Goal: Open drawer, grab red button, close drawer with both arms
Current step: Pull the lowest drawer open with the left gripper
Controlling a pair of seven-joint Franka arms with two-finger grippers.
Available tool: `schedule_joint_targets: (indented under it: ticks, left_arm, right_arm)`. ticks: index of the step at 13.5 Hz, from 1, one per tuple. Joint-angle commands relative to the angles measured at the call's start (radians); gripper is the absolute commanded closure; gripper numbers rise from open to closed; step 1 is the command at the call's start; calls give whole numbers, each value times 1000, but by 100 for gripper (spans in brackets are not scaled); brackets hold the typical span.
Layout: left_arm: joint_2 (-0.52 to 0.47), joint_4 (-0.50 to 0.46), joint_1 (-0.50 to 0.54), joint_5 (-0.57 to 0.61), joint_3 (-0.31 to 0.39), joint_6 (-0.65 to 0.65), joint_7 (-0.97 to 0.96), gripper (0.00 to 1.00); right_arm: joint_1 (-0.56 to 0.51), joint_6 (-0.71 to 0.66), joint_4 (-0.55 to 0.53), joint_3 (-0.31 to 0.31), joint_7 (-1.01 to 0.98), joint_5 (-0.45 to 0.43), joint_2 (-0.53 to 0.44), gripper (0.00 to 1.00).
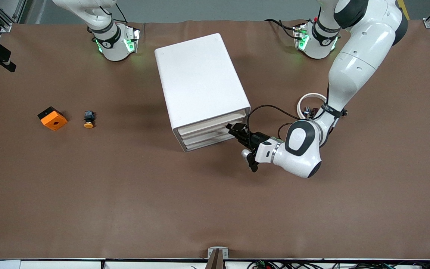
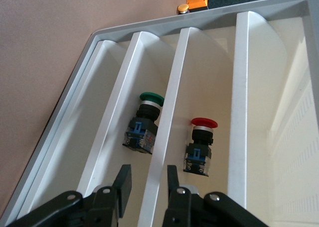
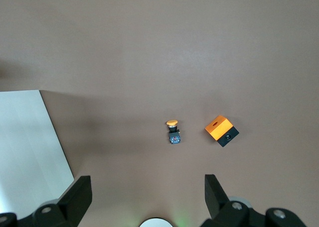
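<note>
White cabinet [image 1: 202, 86], left gripper [image 1: 233, 130] fingers part open at drawer [image 2: 164, 137] front, right gripper [image 3: 144, 194] fingers wide.

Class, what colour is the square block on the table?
Orange square block; front view shows it best.

On the table [image 1: 125, 194] in the front view, the cabinet [image 1: 200, 82] stands mid-table, its front facing five o'clock. The left gripper [image 1: 231, 129] sits at that front, part open at a handle ridge, seemingly the drawer [image 1: 209, 133]. The button [image 2: 202, 145] lies inside the cabinet, a second button [image 2: 144, 122] in the neighbouring drawer. At nine o'clock from the cabinet lies a loose button [image 1: 89, 119], with a block [image 1: 52, 118] just beside it at its nine o'clock. The right gripper [image 3: 147, 187] hangs spread above both.
</note>
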Motion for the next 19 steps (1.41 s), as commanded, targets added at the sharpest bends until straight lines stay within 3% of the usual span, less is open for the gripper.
schedule_joint_targets:
  ticks: [1, 5, 7, 9, 16, 19]
  left_arm:
    - [10, 18, -15, -14, -3, -17, 8, 65]
    - [13, 17, -33, -11, -3, -17, 10, 68]
    - [16, 17, -33, -5, -1, -17, 11, 88]
    - [16, 17, -38, -2, 1, -17, 11, 100]
    - [17, 51, -38, 16, 17, 0, 14, 100]
    - [17, 54, -32, 16, 34, 78, 54, 100]
  right_arm:
    - [11, -5, -5, -6, 13, 13, -11, 0]
    - [9, -5, -7, -9, 13, 13, -11, 0]
    - [9, -5, -7, -7, 13, 13, -11, 0]
    - [11, -6, -8, -7, 14, 13, -11, 0]
    - [17, -31, -8, -3, 56, 13, -11, 0]
    - [17, -28, -8, -3, 57, 13, -11, 0]
